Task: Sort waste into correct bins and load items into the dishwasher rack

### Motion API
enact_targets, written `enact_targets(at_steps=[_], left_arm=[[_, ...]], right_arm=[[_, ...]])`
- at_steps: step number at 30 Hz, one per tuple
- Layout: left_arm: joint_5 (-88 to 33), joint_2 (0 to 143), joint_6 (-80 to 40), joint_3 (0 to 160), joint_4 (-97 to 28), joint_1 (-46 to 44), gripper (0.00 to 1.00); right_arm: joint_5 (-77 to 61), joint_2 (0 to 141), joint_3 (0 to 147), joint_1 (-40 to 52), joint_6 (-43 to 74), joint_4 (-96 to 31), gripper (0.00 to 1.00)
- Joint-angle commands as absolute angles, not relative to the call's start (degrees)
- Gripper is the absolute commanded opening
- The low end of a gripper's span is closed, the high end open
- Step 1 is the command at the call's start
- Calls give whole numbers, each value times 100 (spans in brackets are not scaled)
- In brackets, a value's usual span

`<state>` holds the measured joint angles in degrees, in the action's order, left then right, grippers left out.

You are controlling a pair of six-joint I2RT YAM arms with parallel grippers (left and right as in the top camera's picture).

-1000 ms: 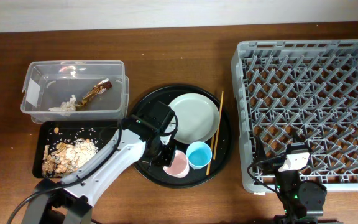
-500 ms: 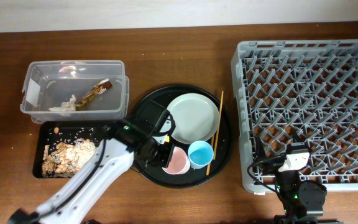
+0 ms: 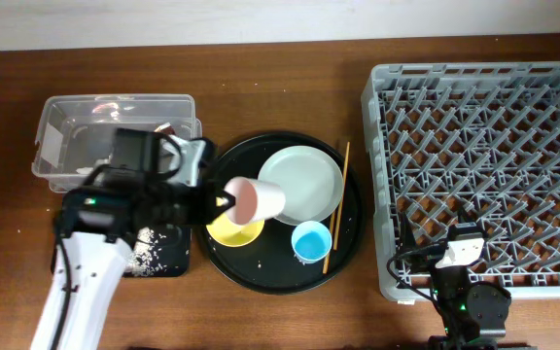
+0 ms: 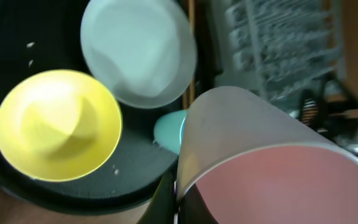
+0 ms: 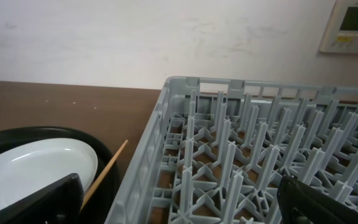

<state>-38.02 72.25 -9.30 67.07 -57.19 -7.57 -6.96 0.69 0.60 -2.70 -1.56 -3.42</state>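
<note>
The left gripper point(image 3: 217, 201) is clamped on the pink cup point(image 3: 257, 199), which lies tipped on its side just past the fingertips, above the yellow bowl point(image 3: 233, 231) and beside the green plate point(image 3: 304, 183). The left wrist view shows the cup's pink inside, with the blue cup point(image 4: 168, 130) peeking out behind it. The right gripper point(image 5: 179, 186) is spread wide on nothing, its fingers visible in its own wrist view, with the rack point(image 5: 253, 155) directly ahead.

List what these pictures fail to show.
- Overhead: the left arm covers most of the shallow black tray and part of the clear tub, hiding much of their contents.
- Left wrist: the pink cup hides most of the left hand and the blue cup.
- Overhead: chopsticks too thin to count.
</note>
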Motion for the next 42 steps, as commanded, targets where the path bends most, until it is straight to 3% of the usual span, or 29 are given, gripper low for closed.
enact_targets(at_steps=[1,7,13,21,26,36,42], left_arm=[[-5570,7166,-290,6810,-5623,141,0],[-7800,7247,137,6807,-5468,950,0],[-8138,7360,134,6807,-5190,954,0],[-8619,7467,-3,6807,-4536,954,0],[-8619,7467,-43,6807,-4410,954,0],[-8790,7467,-43,6807,-4392,954,0],[-8945,7467,-45,6810,-4158,760,0]], right_arm=[[-690,40,32,-298,-150,-344,98],[-1033,43,32,-298,-150,-303,98],[-3238,40,64,-298,746,1229,98],[-4303,272,1409,-298,1962,928,98],[-5089,1326,2770,-301,1959,263,98],[-8890,4928,5251,-303,2043,-32,98],[-8892,6206,5371,-301,4117,362,98]])
